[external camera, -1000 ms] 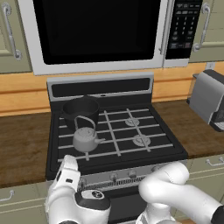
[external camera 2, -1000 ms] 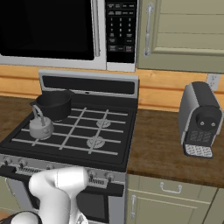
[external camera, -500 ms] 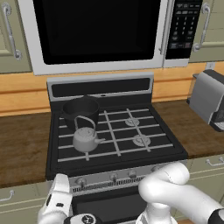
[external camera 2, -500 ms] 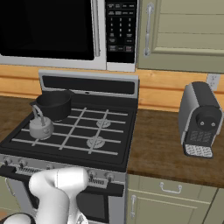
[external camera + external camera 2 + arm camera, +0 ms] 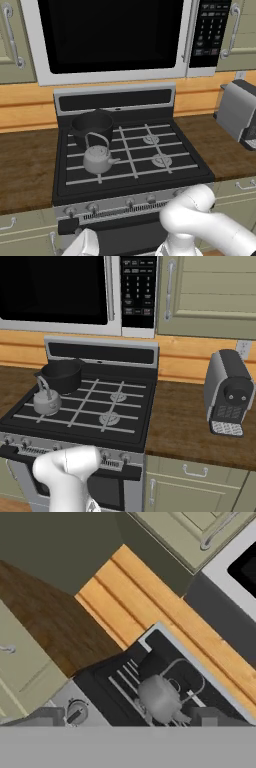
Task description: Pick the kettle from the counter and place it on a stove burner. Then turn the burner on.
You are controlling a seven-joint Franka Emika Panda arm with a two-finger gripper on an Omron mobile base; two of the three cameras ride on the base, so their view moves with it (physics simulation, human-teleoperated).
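Stove: your kettle (image 5: 98, 159) sits on the front-left stove burner (image 5: 102, 167), lower-left of frame.
Pot (image 5: 92, 127): directly behind it.
Gripper (image 5: 125, 719): you can't tell whether it's parted or clenched.

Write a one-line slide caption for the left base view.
Kettle on the stove's front-left burner, black pot behind it.

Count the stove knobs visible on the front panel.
5 at most in the left base view: two left, one centre, two right. The arm may hide part of the row.
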